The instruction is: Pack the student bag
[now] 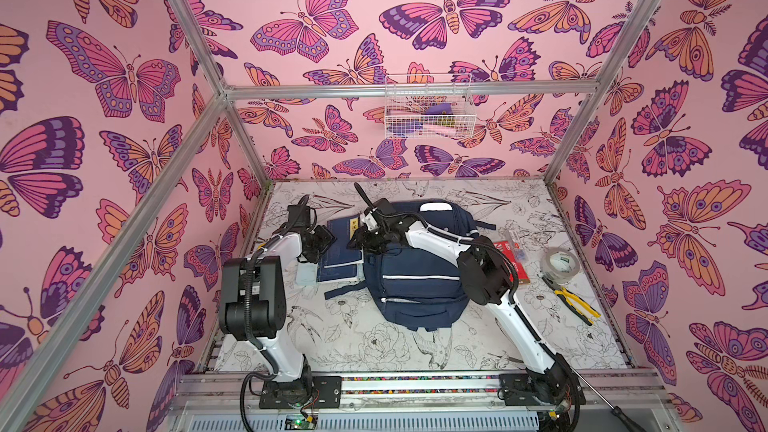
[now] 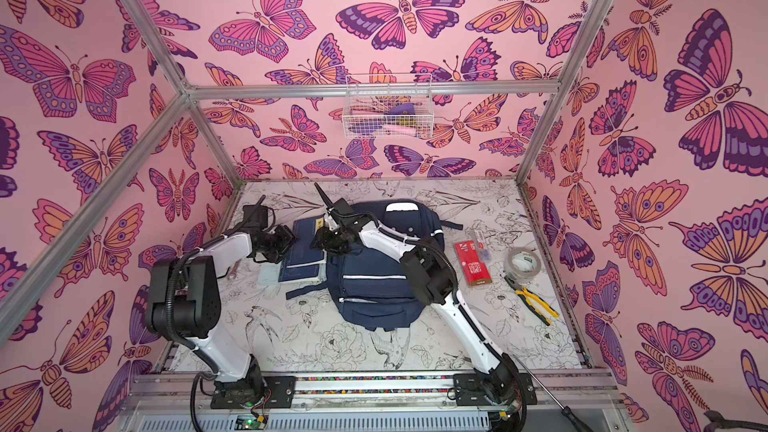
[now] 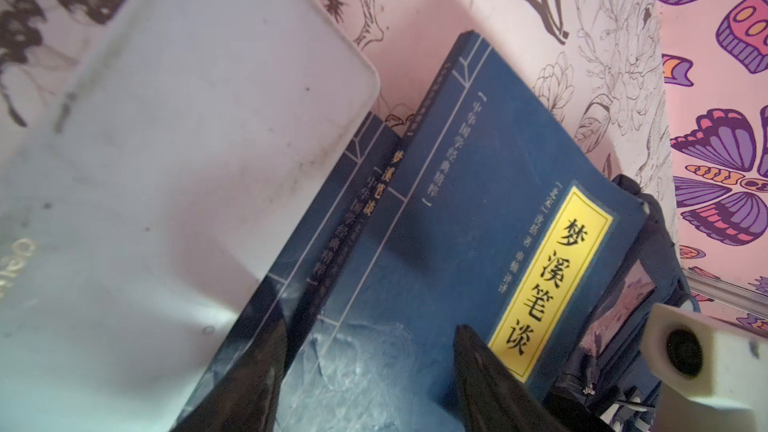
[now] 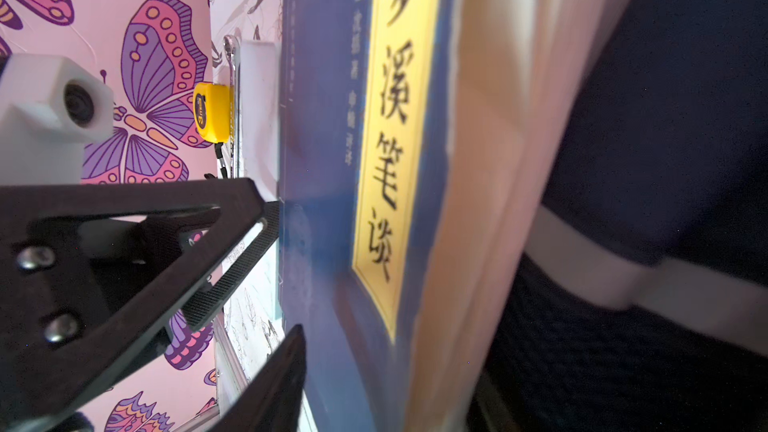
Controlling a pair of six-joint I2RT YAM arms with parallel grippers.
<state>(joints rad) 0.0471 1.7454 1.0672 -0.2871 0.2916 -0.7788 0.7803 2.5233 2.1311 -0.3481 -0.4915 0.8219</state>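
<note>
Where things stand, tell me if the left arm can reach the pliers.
Probably not: the pliers lie far right, beyond the student bag and right arm, well away from the left tool.

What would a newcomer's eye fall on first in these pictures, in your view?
The pink butterfly walls dominate all around. On the flower-print table the navy student bag lies in the middle, and the left gripper and right gripper meet over the yellow-labelled navy books beside it.

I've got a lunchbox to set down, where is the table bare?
Bare: the table's front strip, between bag and arm bases, and the back strip behind the bag. Crowded: books left of the bag; red pack, tape, pliers right of it.
</note>
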